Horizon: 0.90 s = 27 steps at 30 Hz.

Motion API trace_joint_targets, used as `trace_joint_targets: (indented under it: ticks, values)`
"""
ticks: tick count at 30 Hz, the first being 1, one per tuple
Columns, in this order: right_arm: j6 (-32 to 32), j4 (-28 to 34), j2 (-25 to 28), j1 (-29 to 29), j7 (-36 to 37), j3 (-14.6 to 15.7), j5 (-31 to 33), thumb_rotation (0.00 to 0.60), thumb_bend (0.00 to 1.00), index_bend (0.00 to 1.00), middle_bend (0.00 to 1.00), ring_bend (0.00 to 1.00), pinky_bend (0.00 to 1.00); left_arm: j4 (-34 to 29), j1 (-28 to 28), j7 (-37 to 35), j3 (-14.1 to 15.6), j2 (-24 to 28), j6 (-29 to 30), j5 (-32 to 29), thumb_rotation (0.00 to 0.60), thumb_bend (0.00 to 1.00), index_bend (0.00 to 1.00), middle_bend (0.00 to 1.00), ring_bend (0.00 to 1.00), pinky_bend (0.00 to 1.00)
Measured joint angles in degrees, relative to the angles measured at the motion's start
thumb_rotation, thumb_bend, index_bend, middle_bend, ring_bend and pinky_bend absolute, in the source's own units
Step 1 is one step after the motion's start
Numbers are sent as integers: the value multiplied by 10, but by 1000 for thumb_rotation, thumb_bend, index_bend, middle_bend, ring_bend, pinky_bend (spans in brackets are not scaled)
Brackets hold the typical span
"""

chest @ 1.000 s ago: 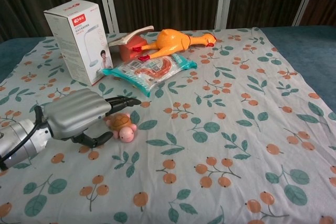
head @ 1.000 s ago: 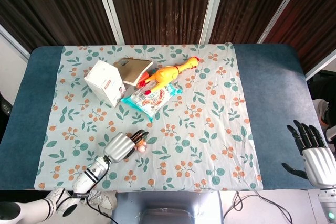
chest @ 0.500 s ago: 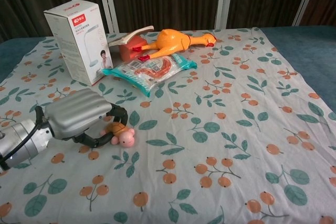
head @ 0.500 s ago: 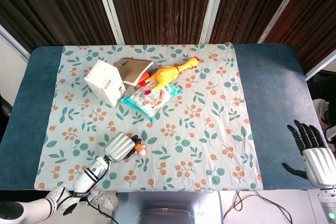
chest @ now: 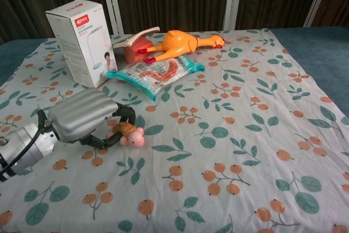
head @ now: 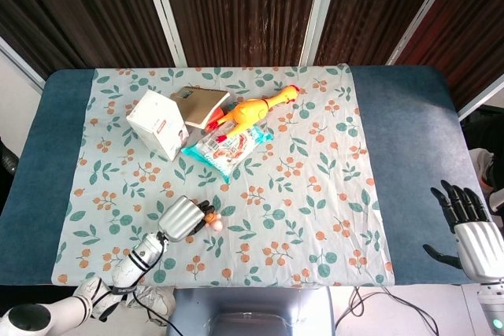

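A small pink turtle toy with a brown shell (chest: 130, 133) sits in the curled fingers of my left hand (chest: 84, 114), low over the floral cloth (chest: 229, 151) near the table's front left. The head view shows the same left hand (head: 179, 219) with the turtle toy (head: 213, 223) sticking out to its right. My right hand (head: 471, 234) hangs at the lower right, over the blue right part of the table, fingers spread and holding nothing. It does not show in the chest view.
At the back left of the cloth stand a white box (chest: 82, 39), a brown book (chest: 133, 45), a yellow rubber chicken (chest: 180, 42) and a snack packet (chest: 155, 71). Blue table top (head: 402, 139) borders the cloth.
My left hand's fingers went from stretched over the turtle toy to curled around it, and hand and toy have shifted slightly up and to the right. The right hand has not moved.
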<state>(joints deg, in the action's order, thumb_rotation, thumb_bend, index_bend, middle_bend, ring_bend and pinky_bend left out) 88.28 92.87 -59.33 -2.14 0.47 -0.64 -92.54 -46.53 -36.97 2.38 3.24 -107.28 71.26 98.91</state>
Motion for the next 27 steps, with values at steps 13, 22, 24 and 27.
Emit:
trace_joint_targets:
  ticks: [13,22,24,27]
  values:
    - [1,1,1,2,2,2,-3,600,202,0,0,0,0,-69,-6,26,5,35,-39,-13,600,425,0,20,906,1000]
    - [1,0,0,1,-1,8,-15,600,203,0,0,0,0,-200,13,126,0,106,-12,-19,600,421,0,5,820,999]
    - [2,0,-1,2,-3,9,-18,600,202,0,0,0,0,-244,24,157,-2,134,6,-19,600,420,0,6,746,976]
    - [4,1,-2,3,-8,11,-22,600,202,0,0,0,0,-320,51,206,0,188,48,-19,600,421,0,16,471,779]
